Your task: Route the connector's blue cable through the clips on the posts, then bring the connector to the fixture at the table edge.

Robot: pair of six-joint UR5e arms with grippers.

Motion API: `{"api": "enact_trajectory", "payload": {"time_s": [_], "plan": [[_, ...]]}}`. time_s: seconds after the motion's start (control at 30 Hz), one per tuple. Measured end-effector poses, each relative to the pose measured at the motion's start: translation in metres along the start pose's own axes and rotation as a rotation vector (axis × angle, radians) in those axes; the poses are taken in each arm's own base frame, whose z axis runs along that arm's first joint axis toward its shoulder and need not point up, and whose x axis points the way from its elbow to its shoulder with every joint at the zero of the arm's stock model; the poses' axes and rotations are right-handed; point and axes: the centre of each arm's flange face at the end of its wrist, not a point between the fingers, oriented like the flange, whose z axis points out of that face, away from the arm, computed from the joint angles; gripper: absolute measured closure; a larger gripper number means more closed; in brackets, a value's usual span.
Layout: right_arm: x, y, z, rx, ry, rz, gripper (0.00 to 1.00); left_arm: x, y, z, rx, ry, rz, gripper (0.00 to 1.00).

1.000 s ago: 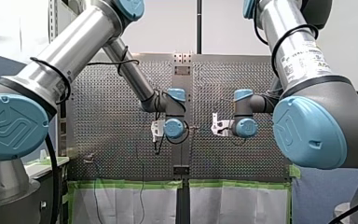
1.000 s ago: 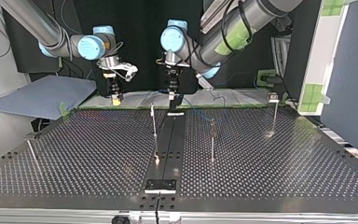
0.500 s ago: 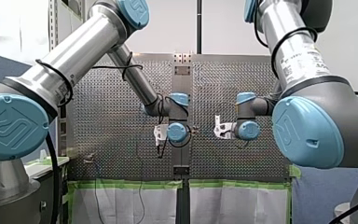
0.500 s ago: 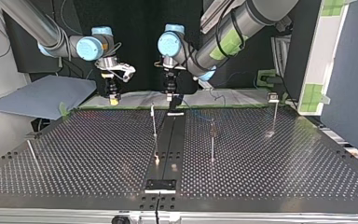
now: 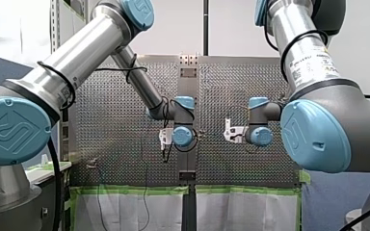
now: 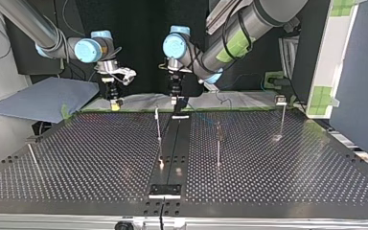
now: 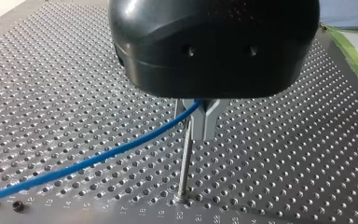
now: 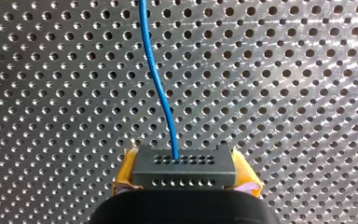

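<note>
yellow-padded right gripper (image 8: 185,175) pinches the connector (image 8: 184,163); left gripper (image 7: 198,115), fingers (image 7: 206,125) half hidden, clamps blue cable (image 7: 98,159).

Blue cable (image 8: 161,88), grey connector (image 8: 184,168) — yellow pads (image 8: 126,176), silver perforated table (image 8: 284,93).

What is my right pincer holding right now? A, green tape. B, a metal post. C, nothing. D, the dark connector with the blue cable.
D: the right wrist view shows the dark connector clamped between my right pincer's yellow pads, with the blue cable running out ahead of it.
</note>
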Motion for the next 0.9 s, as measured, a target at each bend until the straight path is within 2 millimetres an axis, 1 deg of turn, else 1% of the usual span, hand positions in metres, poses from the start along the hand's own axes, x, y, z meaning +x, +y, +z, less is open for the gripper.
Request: {"api": "enact_trajectory", "payload": {"time_s": [0.3,0.5,0.7,0.9], "plan": [[0.002,0.016,0.004,-0.013,0.016,0.009,1.00,0.001,-0.002,0.005,0.018,-0.004,-0.002,1.00],[0.003,0.022,0.005,-0.020,0.019,0.011,1.00,-0.002,-0.002,0.011,0.024,-0.012,-0.007,1.00],[0.002,0.024,0.005,-0.023,0.018,0.010,1.00,-0.003,-0.001,0.013,0.029,-0.013,-0.010,1.00],[0.001,0.024,0.006,-0.023,0.017,0.008,1.00,0.008,0.002,0.019,0.027,0.010,-0.004,1.00]]}}
